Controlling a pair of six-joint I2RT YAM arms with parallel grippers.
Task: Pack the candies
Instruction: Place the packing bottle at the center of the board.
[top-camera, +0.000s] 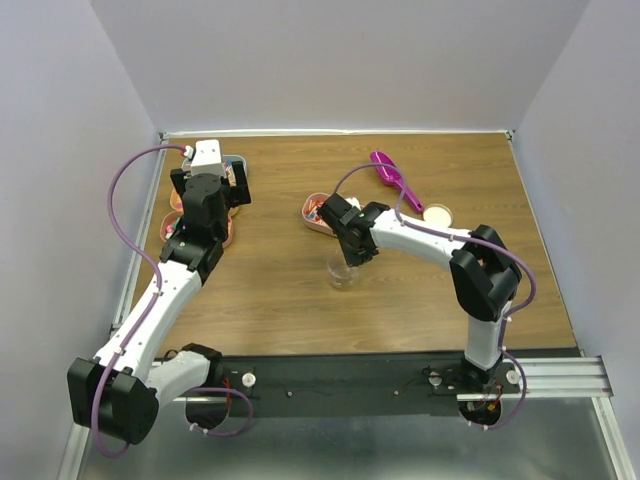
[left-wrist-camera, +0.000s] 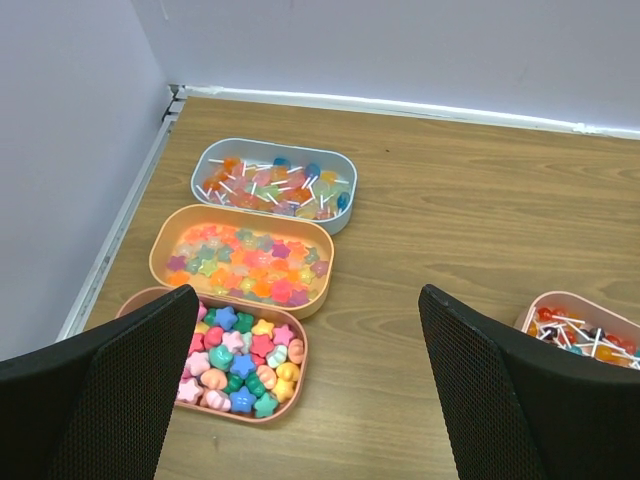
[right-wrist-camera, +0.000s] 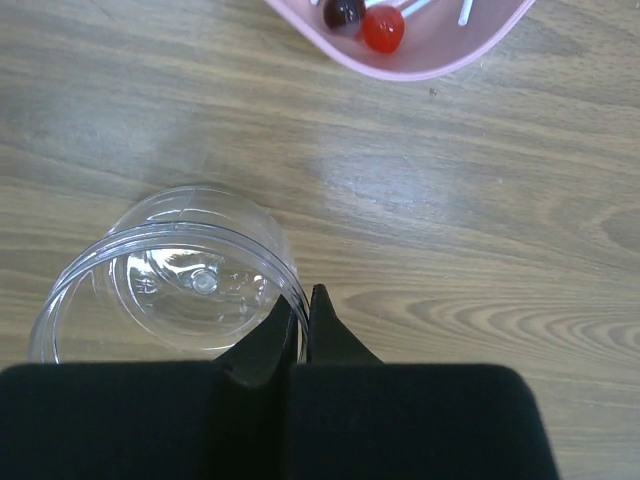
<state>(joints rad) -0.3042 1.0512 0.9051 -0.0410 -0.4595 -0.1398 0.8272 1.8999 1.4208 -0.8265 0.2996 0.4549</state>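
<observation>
The candies fill three oval trays at the far left: lollipops in a blue-grey tray (left-wrist-camera: 214, 160), translucent stars in an orange tray (left-wrist-camera: 166, 238), and pastel stars and shells (left-wrist-camera: 240, 350) in a pink tray (left-wrist-camera: 296, 388). My left gripper (left-wrist-camera: 310, 390) hovers wide open over these trays (top-camera: 232, 228) with nothing between its fingers. In the overhead view it is the left gripper (top-camera: 208, 185). A fourth pink tray (top-camera: 318, 212) of lollipops (right-wrist-camera: 383, 28) sits mid-table. An empty clear jar (right-wrist-camera: 170, 280) stands upright just in front of it. My right gripper (right-wrist-camera: 303, 310) is shut on the jar's rim, one finger inside and one outside.
A magenta scoop (top-camera: 388, 170) lies at the back right, with a round cream lid (top-camera: 437, 213) just in front of it. Grey walls close in the table on the left, back and right. Bare wood lies between the left trays and the jar (top-camera: 342, 272).
</observation>
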